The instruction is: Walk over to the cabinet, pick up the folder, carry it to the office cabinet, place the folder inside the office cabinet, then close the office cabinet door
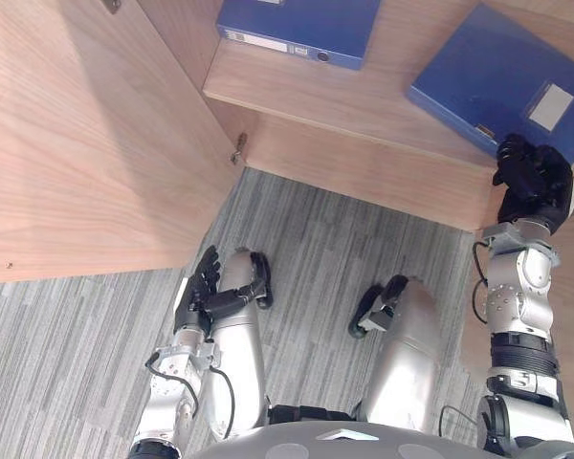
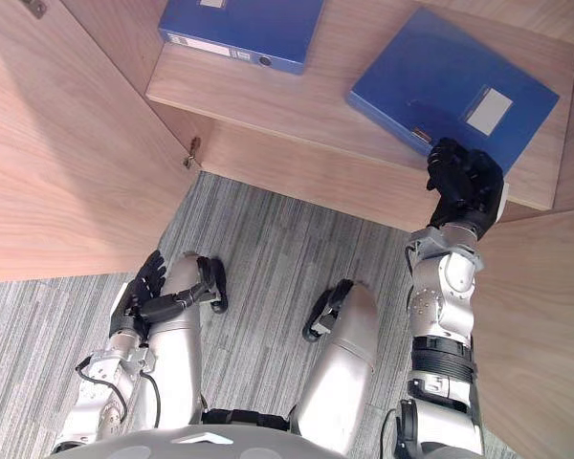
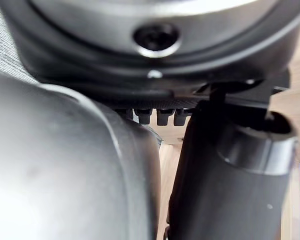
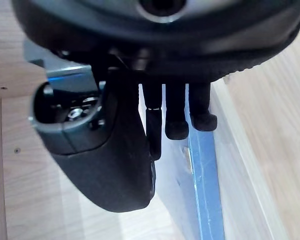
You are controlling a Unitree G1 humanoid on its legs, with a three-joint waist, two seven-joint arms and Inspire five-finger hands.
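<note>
Two blue folders lying on cabinet shelf (image 1: 364,105); task folder (image 1: 502,81) lying flat, skewed, near corner sitting close to shelf front edge. Right hand (image 1: 534,182) hovering at that corner, fingers curled shut, clasping nothing as far as wrist view is showing. Risk: fingers snagging corner, dragging folder onto floor (image 1: 344,229). Other folder (image 1: 297,29) lying well apart. Door (image 1: 86,143) standing open at left; swinging it risks catching any overhanging corner. Left hand (image 1: 196,292) hanging relaxed, idle.

Grey streaked carpet (image 1: 344,229) (light and dark bands) meets a pale wood cabinet (image 1: 364,167).
</note>
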